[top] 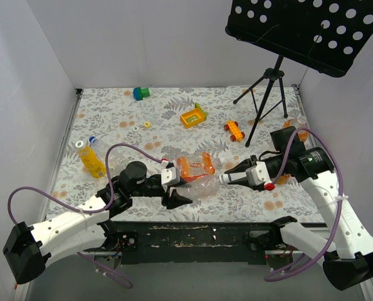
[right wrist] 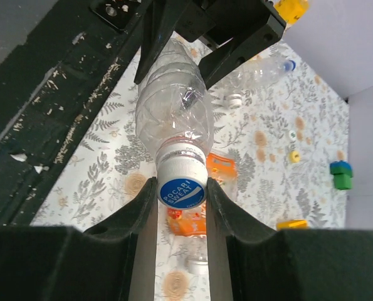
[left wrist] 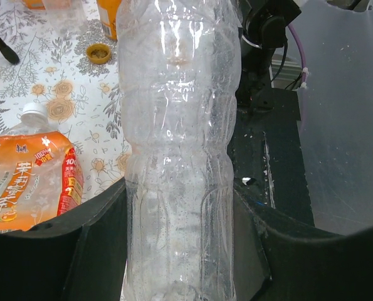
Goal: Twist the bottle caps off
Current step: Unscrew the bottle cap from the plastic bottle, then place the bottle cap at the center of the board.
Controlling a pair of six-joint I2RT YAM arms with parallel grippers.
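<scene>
A clear, empty bottle [top: 202, 185] hangs tilted, cap end higher, above the table between both grippers. My left gripper [top: 177, 189] is shut on its body, which fills the gap between the fingers in the left wrist view [left wrist: 177, 157]. My right gripper [top: 227, 179] is shut on its cap [right wrist: 182, 185], which is white with a blue top; both pads touch the cap's sides. An orange-labelled bottle [top: 195, 165] with a white cap [left wrist: 32, 115] lies on the table under the held bottle. A yellow-liquid bottle [top: 91, 160] and a clear bottle with a blue cap [top: 92, 139] are at the left.
A yellow tray [top: 194, 116], an orange toy car [top: 234, 130] and a green-and-blue block [top: 141, 93] sit at the back. Loose caps [top: 147, 124] lie at the back left. A music stand's tripod [top: 264, 94] stands at the back right, an orange bottle [top: 297, 127] beside it.
</scene>
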